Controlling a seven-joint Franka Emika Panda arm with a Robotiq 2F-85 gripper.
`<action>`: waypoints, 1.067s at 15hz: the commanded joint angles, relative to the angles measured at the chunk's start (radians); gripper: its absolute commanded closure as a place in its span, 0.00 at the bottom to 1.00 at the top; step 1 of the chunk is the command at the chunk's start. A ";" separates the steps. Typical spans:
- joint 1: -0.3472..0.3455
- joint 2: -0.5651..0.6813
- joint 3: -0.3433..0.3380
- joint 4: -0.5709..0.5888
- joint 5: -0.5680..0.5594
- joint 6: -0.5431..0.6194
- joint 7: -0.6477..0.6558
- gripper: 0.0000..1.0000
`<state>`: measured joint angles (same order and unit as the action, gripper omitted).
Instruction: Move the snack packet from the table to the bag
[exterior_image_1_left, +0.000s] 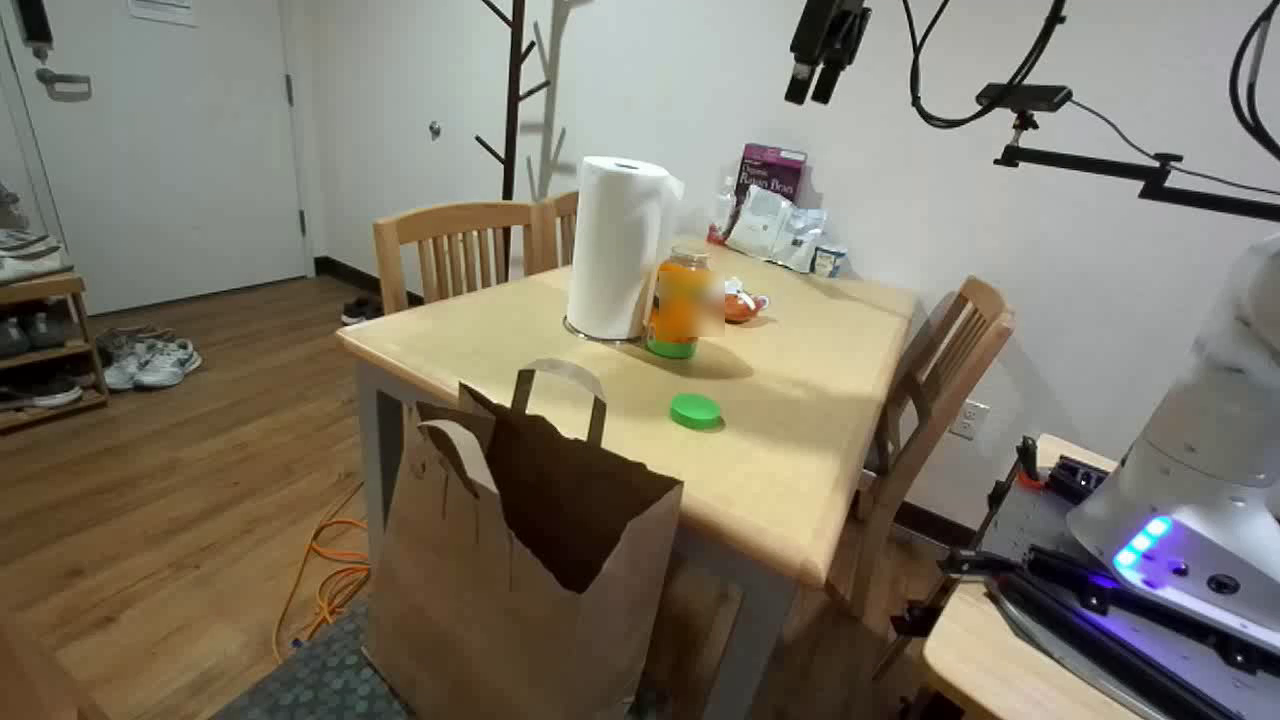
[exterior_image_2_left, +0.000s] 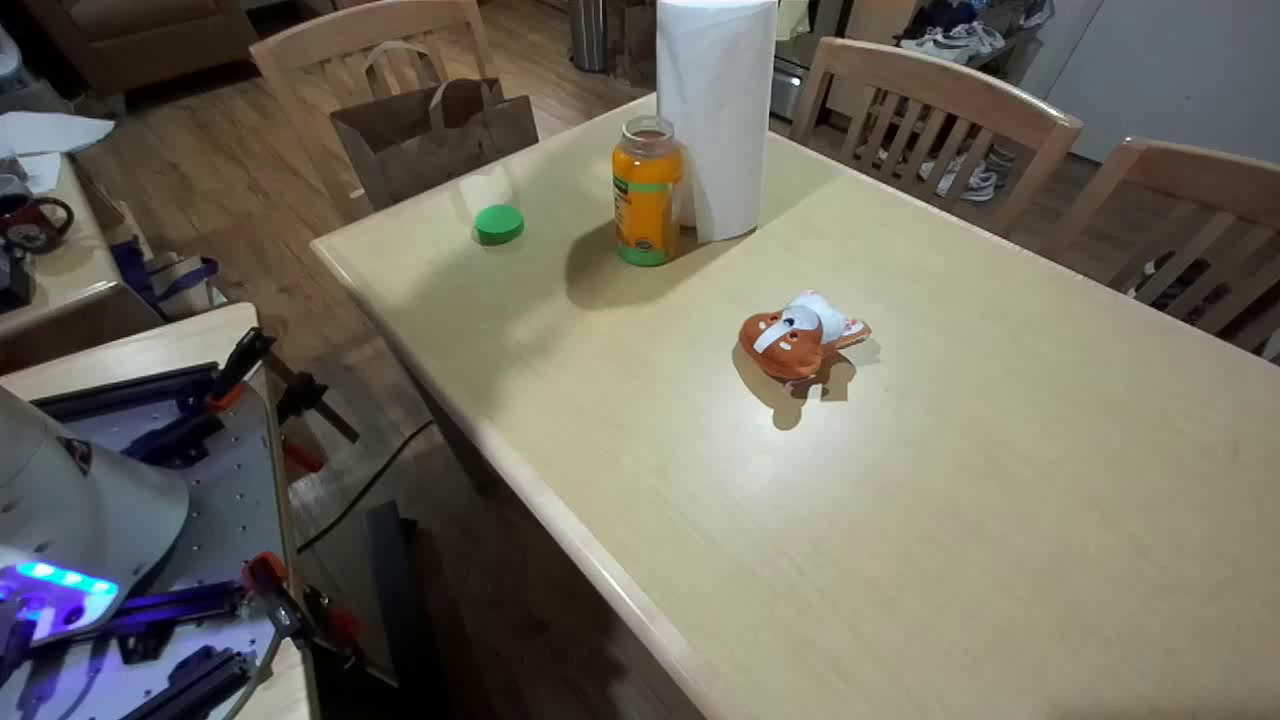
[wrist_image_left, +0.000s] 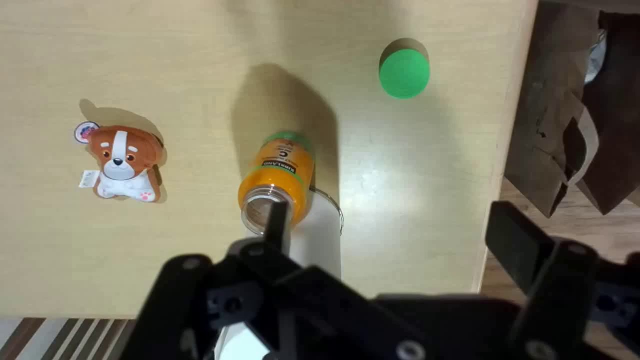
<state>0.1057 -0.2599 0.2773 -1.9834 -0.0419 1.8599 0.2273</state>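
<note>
One table (wrist_image_left: 415, 160) below; bag (wrist_image_left: 545, 105) beyond its edge, right in wrist view. My gripper (wrist_image_left: 391, 227) spread wide, holding nothing. Leftward, bottle (wrist_image_left: 281, 172); past it on table, toy dog (wrist_image_left: 125, 160), my guess for packet, head-to-paws axis running across my closing line.

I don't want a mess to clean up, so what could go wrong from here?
The orange bottle stands uncapped, so a low pass of the open gripper might tip and spill it. The paper towel roll beside it could topple too. A raised loop handle on the bag might snag the gripper reaching in.
</note>
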 joint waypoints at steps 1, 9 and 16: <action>0.021 0.003 -0.017 0.004 -0.006 -0.004 0.005 0.00; -0.018 0.002 -0.161 -0.031 0.063 0.018 -0.053 0.00; -0.124 0.026 -0.311 -0.196 0.015 0.109 -0.111 0.00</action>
<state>0.0246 -0.2416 0.0077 -2.1043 -0.0527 1.9045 0.1471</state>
